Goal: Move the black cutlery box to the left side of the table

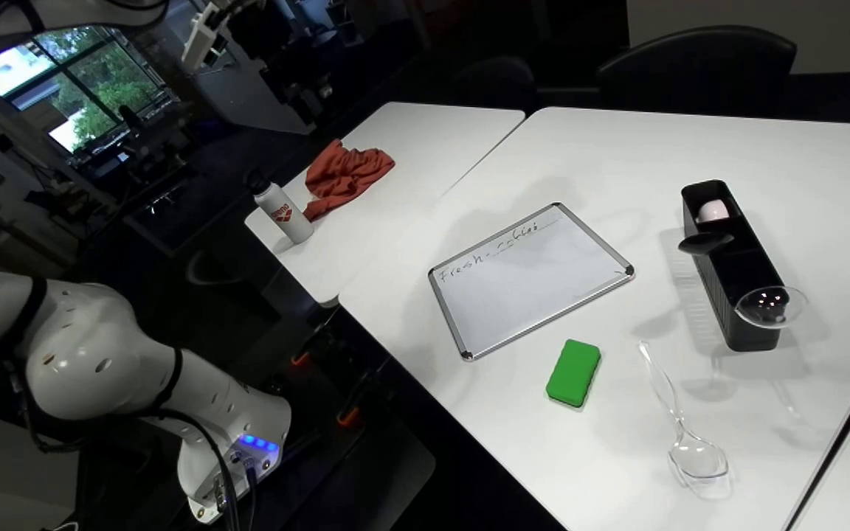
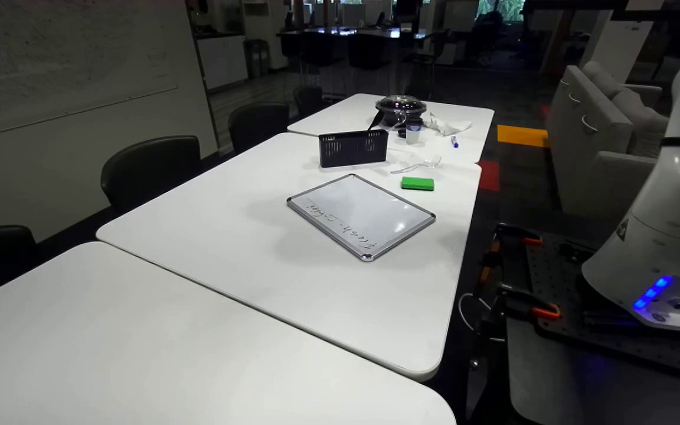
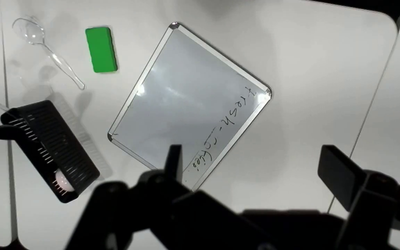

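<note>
The black cutlery box (image 1: 746,269) stands upright on the white table (image 1: 617,155), beyond the whiteboard. A pinkish-white round item sits in one end. A black spoon and a clear round-bowled utensil stick out of it. The box also shows in the other exterior picture (image 2: 353,149) and at the left of the wrist view (image 3: 59,139). My gripper (image 3: 250,161) is wide open and empty, high above the table, with the whiteboard and bare tabletop under it. It is apart from the box. In an exterior view the gripper (image 1: 314,102) is dark and hard to make out.
A whiteboard (image 1: 532,280) lies mid-table, with a green block (image 1: 574,372) and a clear spoon (image 1: 698,457) beside it. A red cloth (image 1: 347,177) and white bottle (image 1: 285,214) are on the adjoining table. A dark lidded pot (image 2: 401,106) and cup (image 2: 413,132) stand beyond the box.
</note>
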Action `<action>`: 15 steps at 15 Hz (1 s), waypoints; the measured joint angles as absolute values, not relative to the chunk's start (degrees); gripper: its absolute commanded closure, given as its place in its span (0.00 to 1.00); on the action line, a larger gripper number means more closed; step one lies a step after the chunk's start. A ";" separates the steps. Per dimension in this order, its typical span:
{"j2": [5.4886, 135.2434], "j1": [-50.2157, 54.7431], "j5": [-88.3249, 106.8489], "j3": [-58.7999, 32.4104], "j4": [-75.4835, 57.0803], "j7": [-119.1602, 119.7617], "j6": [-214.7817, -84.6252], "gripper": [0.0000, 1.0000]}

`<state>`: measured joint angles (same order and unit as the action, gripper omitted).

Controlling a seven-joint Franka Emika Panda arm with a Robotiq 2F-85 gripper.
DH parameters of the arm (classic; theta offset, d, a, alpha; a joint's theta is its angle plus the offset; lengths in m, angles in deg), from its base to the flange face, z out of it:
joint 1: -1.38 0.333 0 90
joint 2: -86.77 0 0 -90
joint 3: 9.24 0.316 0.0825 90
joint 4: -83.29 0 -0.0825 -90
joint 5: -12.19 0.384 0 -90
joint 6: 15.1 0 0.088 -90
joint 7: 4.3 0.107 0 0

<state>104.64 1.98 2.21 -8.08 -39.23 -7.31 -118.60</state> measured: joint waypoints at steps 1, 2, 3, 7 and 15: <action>102.37 1.47 1.17 -9.90 -36.66 -11.97 -118.61 0.00; 99.97 1.04 0.81 -11.57 -34.02 -16.79 -118.61 0.00; 97.63 0.71 0.75 -13.04 -31.50 -21.57 -118.60 0.00; 91.19 -0.59 0.73 -15.56 -24.52 -34.38 -118.14 0.00; 90.03 -0.73 0.34 -15.45 -23.91 -35.31 -119.49 0.00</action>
<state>90.03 -0.73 0.34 -15.45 -23.91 -35.31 -119.49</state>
